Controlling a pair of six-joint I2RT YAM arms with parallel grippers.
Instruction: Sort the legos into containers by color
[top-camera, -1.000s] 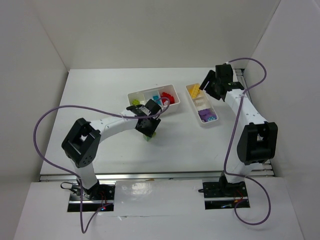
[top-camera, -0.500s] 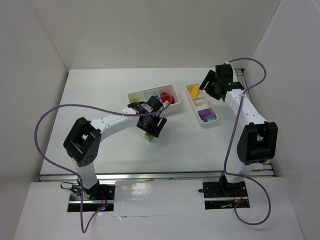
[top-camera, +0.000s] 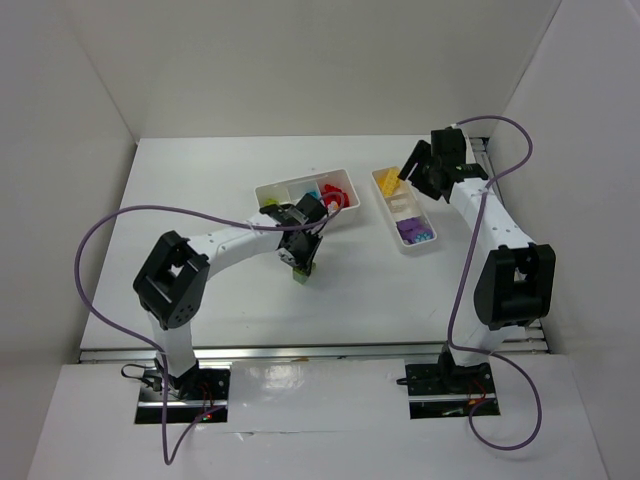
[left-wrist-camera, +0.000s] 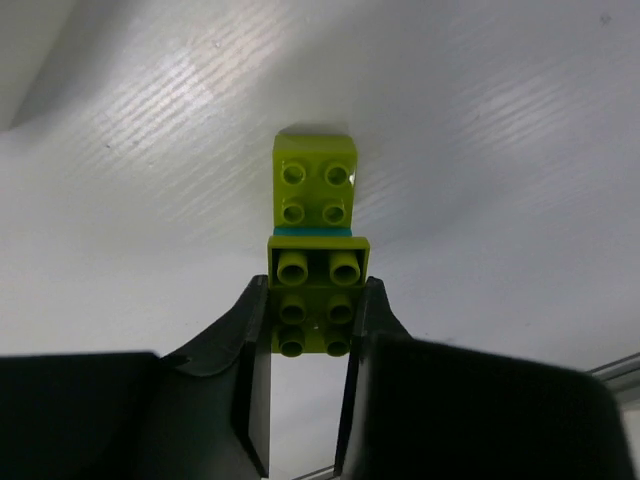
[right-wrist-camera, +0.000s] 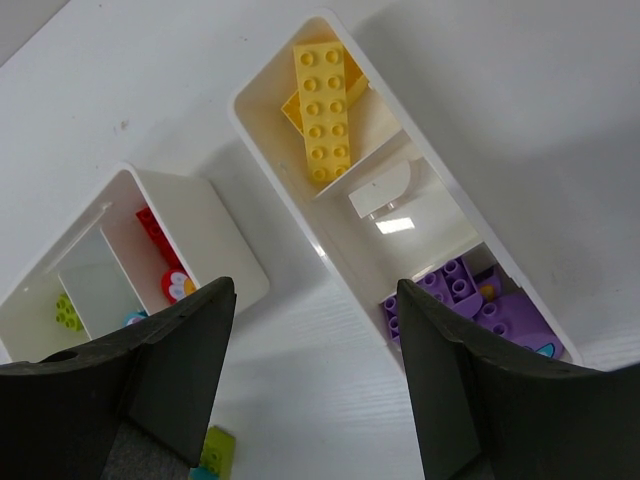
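Because the lime green lego (left-wrist-camera: 314, 190) is hard, smooth plastic, I judge it light and stiff, in no danger from a firm pinch, but slick along its flat walls. It sits low over the table (left-wrist-camera: 480, 150), just on the near side of the wider tray (right-wrist-camera: 232, 250); whether it rests there or is lifted clear I cannot tell. The left gripper (left-wrist-camera: 312, 292) is clamped on its near end, 1 finger pressed to each side wall below the studs. Those flat faces are the right place to hold, not the knobs.

A teal sliver crosses its middle, so this may be 2 lime blocks with a piece between them. How firmly they are joined I cannot tell, and a loose far block could drop off in transit.

Beyond it, the wider tray already holds 1 lime brick (right-wrist-camera: 67, 312) at its left end and a red lego (right-wrist-camera: 155, 232) further right.

Farther off, the right gripper (right-wrist-camera: 308, 300) hangs wide open and empty above the far end of the narrower tray. The narrower tray (right-wrist-camera: 285, 195) keeps purple legos (right-wrist-camera: 450, 295) at its near end and yellow legos (right-wrist-camera: 322, 110) at its far end.
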